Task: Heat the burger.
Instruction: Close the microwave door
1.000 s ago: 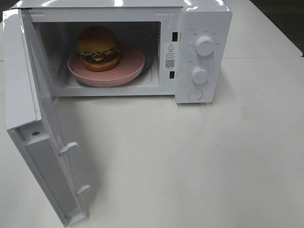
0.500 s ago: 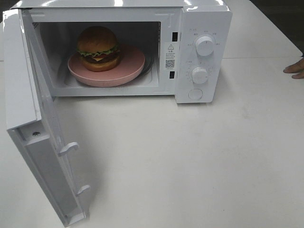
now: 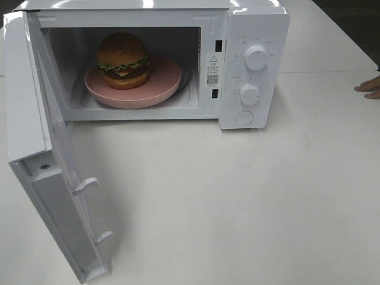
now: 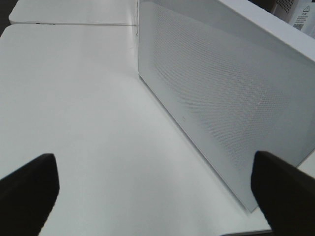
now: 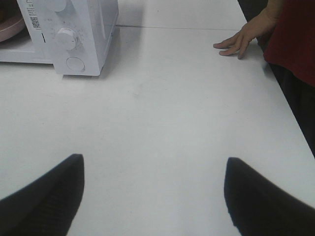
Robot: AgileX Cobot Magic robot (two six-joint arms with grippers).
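Both the left tool (image 4: 156, 194) and right tool (image 5: 153, 196) hang spread and empty over the white desk (image 3: 237, 196). Beyond the swung-open door (image 3: 53, 196), the glossy golden-brown burger (image 3: 123, 59) sits on a flat pink round plate (image 3: 165, 80) inside the white microwave (image 3: 278, 89).

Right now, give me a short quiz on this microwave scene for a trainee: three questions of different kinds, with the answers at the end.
1. True or false: the microwave has its door standing open.
2. Where is the burger? A) on top of the microwave; B) on the pink plate inside the microwave; C) on the open door.
3. Fill in: the left fingers stand ___ with nothing between them.

Key: 1 true; 2 B; 3 open.
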